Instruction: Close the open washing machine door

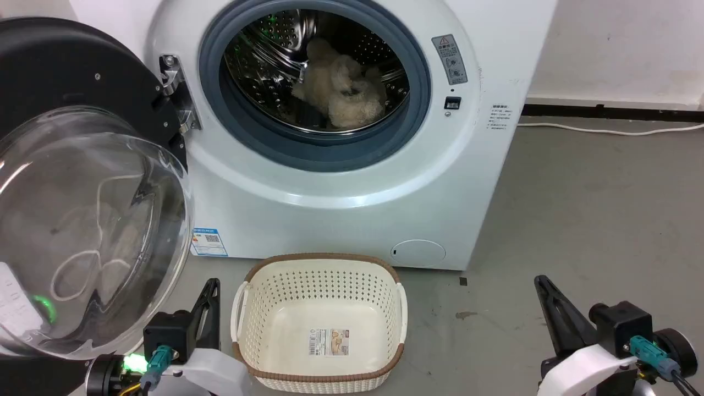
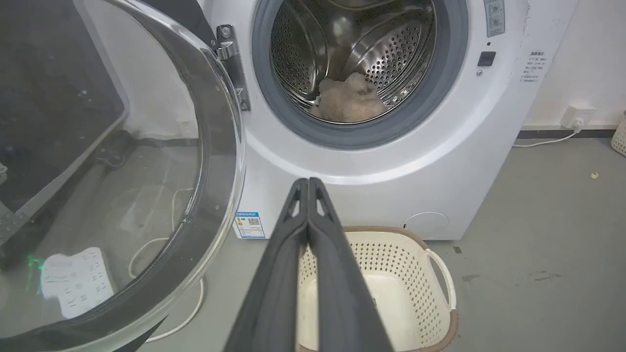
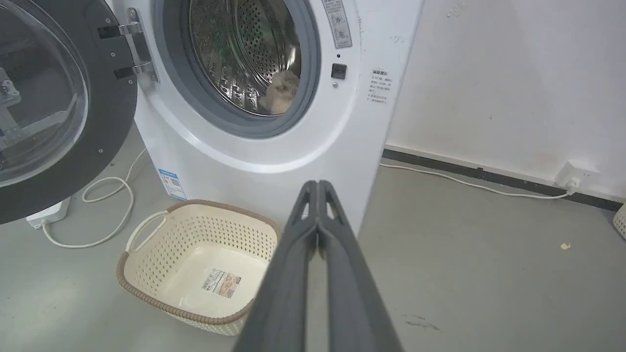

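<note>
At the far left of the head view, the washing machine door [image 1: 93, 181] runs off the left and bottom edges, so its free edge is cut off. Through its clear bowl a white cable [image 3: 112, 195] and the floor [image 1: 577, 220] look warped and dim. Deep in the drum opening [image 1: 313, 71] lies a pale fluffy bundle [image 1: 341, 88]; what it is cannot be made out.

The left gripper [image 2: 308, 183] sits low, just right of the bowl's lower rim, with its two fingers pressed together and nothing between them. A cream perforated basket [image 1: 322, 257] stands on the floor directly before the washing machine [image 1: 341, 198], between the two grippers and near the door's lower edge. To the right of the basket the grey floor lies bare up to the wall. The right gripper [image 3: 318, 185] is there, well apart from the machine, its fingers likewise closed tip to tip and holding nothing.

The door stands upright, swung wide on the metal hinge [image 1: 176, 93] at the left side of the opening. Its black-rimmed inner face and bulging glass turn out toward the robot.
</note>
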Available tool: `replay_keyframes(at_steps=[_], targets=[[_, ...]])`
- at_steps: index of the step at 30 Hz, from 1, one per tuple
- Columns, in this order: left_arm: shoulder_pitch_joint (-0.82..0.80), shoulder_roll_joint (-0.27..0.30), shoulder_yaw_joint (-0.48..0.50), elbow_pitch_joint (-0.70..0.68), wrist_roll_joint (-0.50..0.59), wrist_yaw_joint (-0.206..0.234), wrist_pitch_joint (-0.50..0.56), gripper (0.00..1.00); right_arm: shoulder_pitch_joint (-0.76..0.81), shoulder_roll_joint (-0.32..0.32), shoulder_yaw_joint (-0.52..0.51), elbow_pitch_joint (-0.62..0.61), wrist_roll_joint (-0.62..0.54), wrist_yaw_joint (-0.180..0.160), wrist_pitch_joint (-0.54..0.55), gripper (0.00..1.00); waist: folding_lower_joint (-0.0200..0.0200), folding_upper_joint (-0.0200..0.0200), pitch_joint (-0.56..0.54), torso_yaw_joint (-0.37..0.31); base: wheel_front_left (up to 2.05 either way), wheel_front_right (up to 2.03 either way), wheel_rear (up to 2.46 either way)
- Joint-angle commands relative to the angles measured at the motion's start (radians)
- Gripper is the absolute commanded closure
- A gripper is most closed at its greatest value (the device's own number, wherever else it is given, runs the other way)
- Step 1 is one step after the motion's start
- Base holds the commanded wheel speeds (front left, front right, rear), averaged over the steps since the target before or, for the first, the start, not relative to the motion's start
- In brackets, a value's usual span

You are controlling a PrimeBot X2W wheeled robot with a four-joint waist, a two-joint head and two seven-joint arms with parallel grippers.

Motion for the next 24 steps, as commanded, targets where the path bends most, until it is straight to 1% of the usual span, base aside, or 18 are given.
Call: replay_keyframes(at_steps=[1, 24], targets=[[-0.015, 0.000, 0.001, -0.004, 0.002, 0.003, 0.000, 1.00, -0.012, 0.005, 0.000, -0.005, -0.006, 0.001, 0.000, 1.00, 0.0000, 0.0000, 0.000, 0.000, 0.00, 0.00, 0.00], [-0.015, 0.000, 0.001, -0.004, 0.002, 0.003, 0.000, 1.00, -0.012, 0.005, 0.000, -0.005, -0.006, 0.001, 0.000, 1.00, 0.0000, 0.0000, 0.000, 0.000, 0.00, 0.00, 0.00]])
